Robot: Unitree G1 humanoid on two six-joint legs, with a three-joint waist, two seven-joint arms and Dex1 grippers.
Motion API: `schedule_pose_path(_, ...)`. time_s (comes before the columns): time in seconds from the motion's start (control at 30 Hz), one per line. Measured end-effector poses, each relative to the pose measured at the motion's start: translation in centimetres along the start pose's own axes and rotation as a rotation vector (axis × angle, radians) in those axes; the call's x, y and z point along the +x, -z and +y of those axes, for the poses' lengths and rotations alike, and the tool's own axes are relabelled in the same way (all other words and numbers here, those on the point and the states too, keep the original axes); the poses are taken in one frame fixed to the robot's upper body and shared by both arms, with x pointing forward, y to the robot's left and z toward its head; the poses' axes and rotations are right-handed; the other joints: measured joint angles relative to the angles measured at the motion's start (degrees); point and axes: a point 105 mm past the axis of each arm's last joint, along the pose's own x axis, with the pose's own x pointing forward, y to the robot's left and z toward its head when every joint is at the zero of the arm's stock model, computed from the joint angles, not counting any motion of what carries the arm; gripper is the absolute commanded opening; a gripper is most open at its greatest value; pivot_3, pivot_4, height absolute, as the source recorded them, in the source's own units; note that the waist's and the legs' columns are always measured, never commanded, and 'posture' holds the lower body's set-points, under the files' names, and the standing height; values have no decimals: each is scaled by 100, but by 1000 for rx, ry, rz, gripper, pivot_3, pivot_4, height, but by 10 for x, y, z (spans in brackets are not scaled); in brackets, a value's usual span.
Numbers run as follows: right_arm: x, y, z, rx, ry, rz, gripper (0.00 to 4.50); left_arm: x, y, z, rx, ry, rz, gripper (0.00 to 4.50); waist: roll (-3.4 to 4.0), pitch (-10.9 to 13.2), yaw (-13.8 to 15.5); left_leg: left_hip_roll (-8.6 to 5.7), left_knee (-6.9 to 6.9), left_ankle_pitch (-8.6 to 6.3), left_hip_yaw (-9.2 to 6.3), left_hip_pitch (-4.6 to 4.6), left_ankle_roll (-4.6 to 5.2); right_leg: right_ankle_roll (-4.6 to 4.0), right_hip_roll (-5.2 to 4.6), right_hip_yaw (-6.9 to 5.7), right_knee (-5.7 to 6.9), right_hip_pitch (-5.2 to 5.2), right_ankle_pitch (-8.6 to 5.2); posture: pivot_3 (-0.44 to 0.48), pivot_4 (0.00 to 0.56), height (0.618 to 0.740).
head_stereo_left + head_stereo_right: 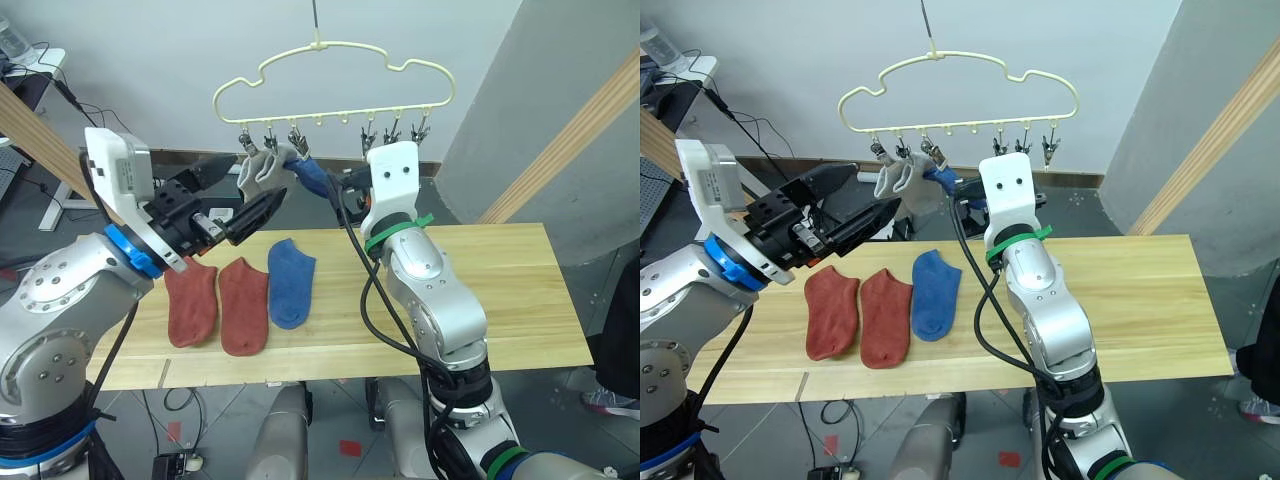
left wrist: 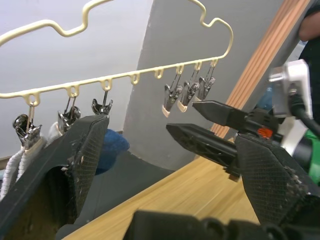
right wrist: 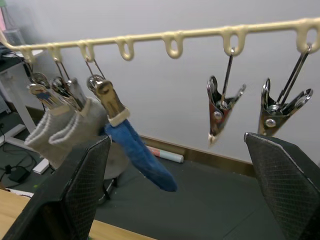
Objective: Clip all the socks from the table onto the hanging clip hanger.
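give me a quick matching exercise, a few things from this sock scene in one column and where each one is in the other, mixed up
Things:
1. two rust-red ankle socks
2. two light grey ankle socks
3. blue ankle sock hanging from a clip
4. blue ankle sock lying flat

Places:
A. on the light-wood table, right of the red pair
B. on the pale-yellow clip hanger, beside the grey pair
C. side by side on the table's left part
D. clipped at the hanger's left end

Pairs: 1-C, 2-D, 3-B, 4-A

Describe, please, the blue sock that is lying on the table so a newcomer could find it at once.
Start at the light-wood table below the clip hanger. Three socks lie in a row near its left end. The blue sock is the right-hand one, beside two rust-red socks; the other blue sock hangs from a clip.
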Motion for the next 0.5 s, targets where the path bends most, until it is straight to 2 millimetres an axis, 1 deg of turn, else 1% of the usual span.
schedule_pose_path(0.1, 1, 0, -1, 1, 6, -5, 4484, 0, 0, 0, 4, -2, -1, 4500, 0, 0, -1, 0, -12, 0, 0, 1, 0, 0, 0, 1, -3, -1, 0, 48, 358, 740)
schedule_pose_path(0.17, 1, 1, -1, 1, 7, -8, 4117, 0, 0, 0, 4, -3, -1, 4500, 0, 0, -1, 0, -21, 1, 0, 2, -1, 0, 0, 1, -9, -2, 0, 48, 357, 740)
schedule_pose_path(0.23, 2, 1, -1, 1, 8, -9, 3634, 0, 0, 1, 5, -4, 0, 4500, 0, 0, -2, 0, -33, 2, 2, 5, -2, 0, 0, 2, -15, -2, 0, 48, 357, 740)
schedule_pose_path(0.5, 9, -1, -5, -2, 29, -17, 3634, 2, 3, 0, 9, 2, 12, 4500, 0, 0, -4, 1, -46, 3, 4, 7, -3, -1, -2, 2, -27, -2, 0, 46, 360, 740)
